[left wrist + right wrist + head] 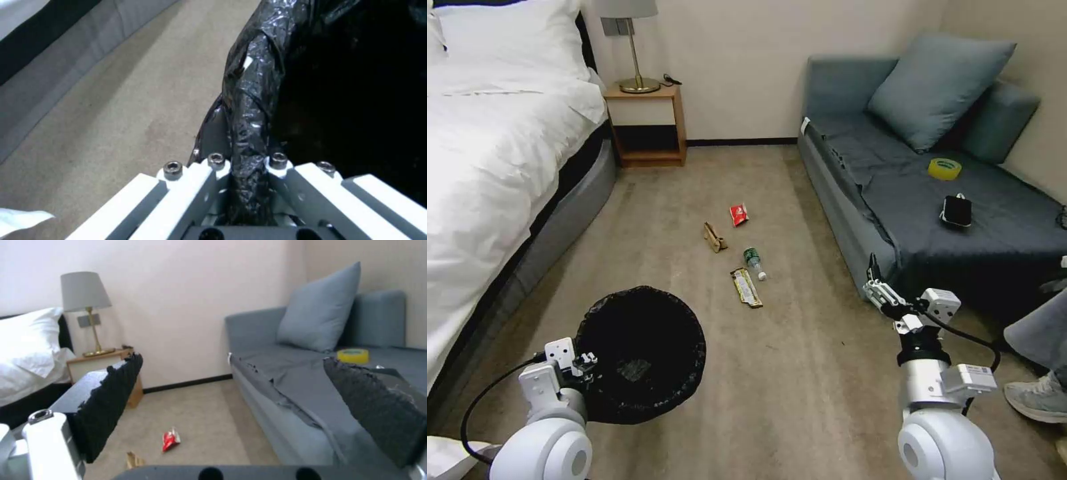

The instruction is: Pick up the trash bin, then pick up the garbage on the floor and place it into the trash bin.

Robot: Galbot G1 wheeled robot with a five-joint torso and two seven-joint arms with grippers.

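while my left gripper [251,186] pinches the bagged rim of the trash bin [640,353] near the bed, that first step looks done. my right gripper [875,288] hangs wide open by the sofa, and the garbage [740,253] lies unpicked on the carpet ahead.

A bedroom, likely a hotel room: a bed [487,147] made up in white linen, a wooden nightstand [647,123] bearing a brass lamp [634,47] (grey shade), a grey sofa [934,180] with cushion [937,87], beige carpet [787,373] throughout.
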